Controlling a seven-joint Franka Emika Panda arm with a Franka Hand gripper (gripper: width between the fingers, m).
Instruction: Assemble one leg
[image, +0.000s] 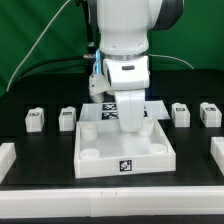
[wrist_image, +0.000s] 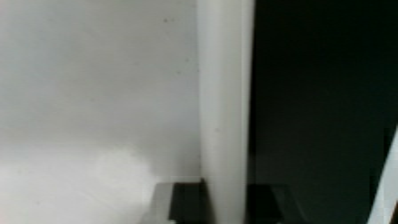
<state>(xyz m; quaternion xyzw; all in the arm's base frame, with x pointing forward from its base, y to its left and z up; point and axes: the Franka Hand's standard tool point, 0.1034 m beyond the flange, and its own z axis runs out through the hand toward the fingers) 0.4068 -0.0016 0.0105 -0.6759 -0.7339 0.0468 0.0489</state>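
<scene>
The large white tray (image: 100, 165) lies in the middle of the black table with its sockets up. Four small white legs with tags stand in a row: two at the exterior view's left (image: 35, 119) (image: 68, 117) and two at its right (image: 181, 113) (image: 210, 113). My gripper (image: 128, 118) is down at the tray's far wall. In the wrist view my gripper (wrist_image: 226, 188) has one dark finger (wrist_image: 187, 205) on each side of the tray's upright white wall (wrist_image: 222, 80), which fills the gap between them. No leg shows in the wrist view.
White blocks lie at the table's left edge (image: 5, 155) and right edge (image: 218, 150). A tagged white board (image: 108, 112) shows just behind the tray beside the gripper. White and black cables hang at the back.
</scene>
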